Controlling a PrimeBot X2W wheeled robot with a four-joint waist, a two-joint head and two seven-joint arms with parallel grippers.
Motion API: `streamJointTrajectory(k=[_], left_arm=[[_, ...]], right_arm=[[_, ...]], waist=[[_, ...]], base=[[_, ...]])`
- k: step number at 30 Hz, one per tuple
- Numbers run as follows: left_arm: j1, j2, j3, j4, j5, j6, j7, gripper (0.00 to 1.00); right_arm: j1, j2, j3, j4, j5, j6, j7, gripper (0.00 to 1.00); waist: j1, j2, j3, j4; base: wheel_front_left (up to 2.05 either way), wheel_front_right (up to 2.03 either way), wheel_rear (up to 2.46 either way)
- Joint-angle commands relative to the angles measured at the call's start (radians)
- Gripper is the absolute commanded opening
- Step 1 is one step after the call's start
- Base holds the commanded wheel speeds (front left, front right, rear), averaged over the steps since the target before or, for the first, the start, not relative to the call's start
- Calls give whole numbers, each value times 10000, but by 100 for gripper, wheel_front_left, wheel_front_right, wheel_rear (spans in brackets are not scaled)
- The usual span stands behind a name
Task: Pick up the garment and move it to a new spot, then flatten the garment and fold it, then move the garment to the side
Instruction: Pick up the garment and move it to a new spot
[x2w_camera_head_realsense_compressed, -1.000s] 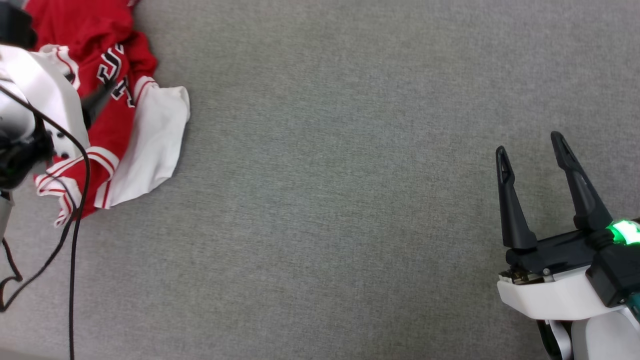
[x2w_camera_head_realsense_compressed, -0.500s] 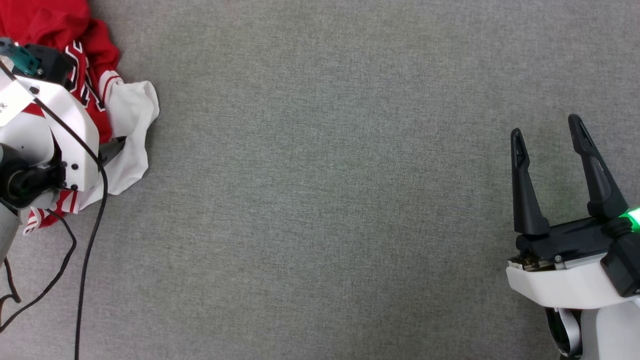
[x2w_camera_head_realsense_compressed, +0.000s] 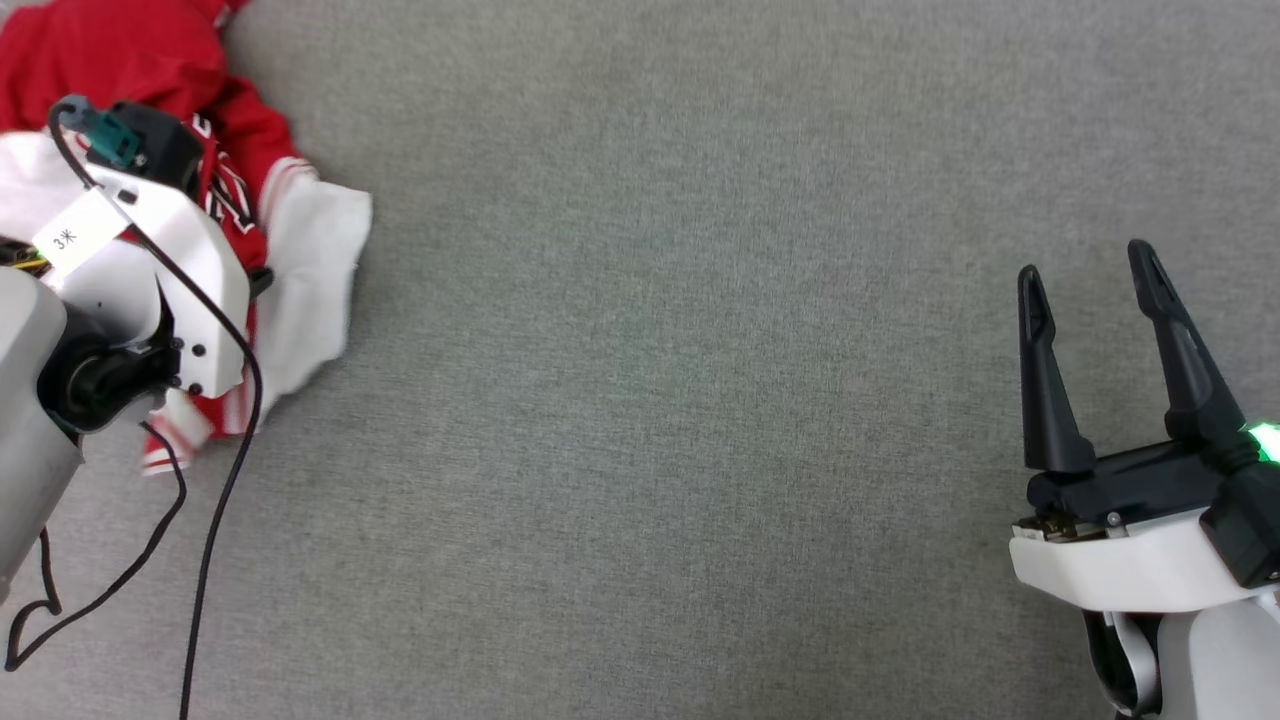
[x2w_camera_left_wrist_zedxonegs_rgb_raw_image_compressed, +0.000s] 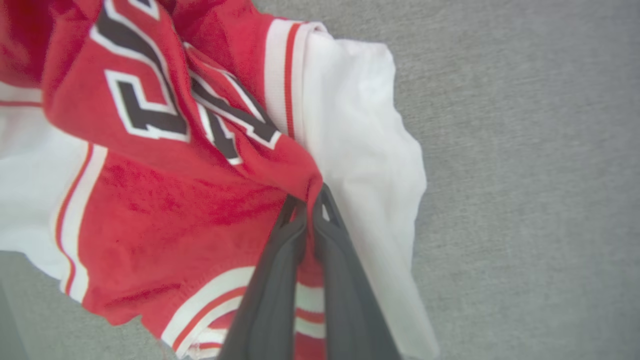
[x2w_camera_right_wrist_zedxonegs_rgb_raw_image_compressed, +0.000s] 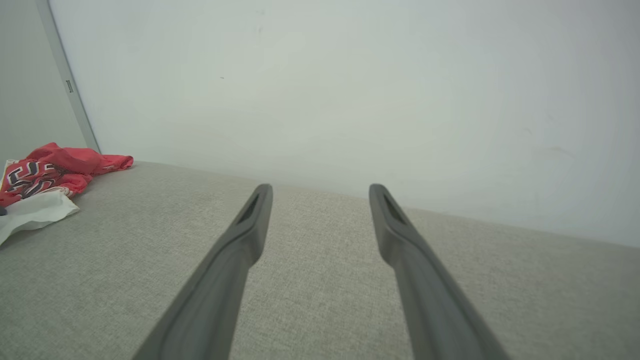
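at the lower right, the right end effector (x2w_camera_head_realsense_compressed: 1088, 275) spreads its tapered dark fingers over the woven grey surface (x2w_camera_head_realsense_compressed: 650, 400); a wide stretch runs to its far left edge, where the left end effector (x2w_camera_left_wrist_zedxonegs_rgb_raw_image_compressed: 309, 205) pinches a red fold of the crumpled garment (x2w_camera_left_wrist_zedxonegs_rgb_raw_image_compressed: 165, 210).

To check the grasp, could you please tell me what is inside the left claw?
The shut left claw pinches a red fold of the shirt; how many layers lie inside is hidden.
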Motion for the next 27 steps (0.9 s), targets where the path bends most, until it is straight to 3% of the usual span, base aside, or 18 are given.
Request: streamJointTrajectory(k=[1,7,12,20,27], left_arm=[[-164,127,-94,-208,-80,-18,-146,0],[-383,619,-880,-1590,-49,-16,-586,0],[-575,642,-1518,-2796,-55,-17,-852,0],[-1330,-114,-2525,-3968,150,-17,-1251,0],[-2480,-1382,-3546,-3979,146,-15,-1698,0]], right_arm=[[119,6,-10,50,124,-7,-24,100],[406,8,43,244,488,-7,-24,100],[601,9,-2,330,772,-7,-24,100],[751,9,-174,327,1060,-7,-24,100],[635,11,-279,249,1331,-5,-24,100]], waist=[[-1,0,-375,49],[-1,0,-1174,-45],[-1,0,-1670,-378],[-1,0,-1883,-1324],[-1,0,-1493,-2185]], base=[[0,0,0],[0,0,0],[0,0,0],[0,0,0],[0,0,0]])
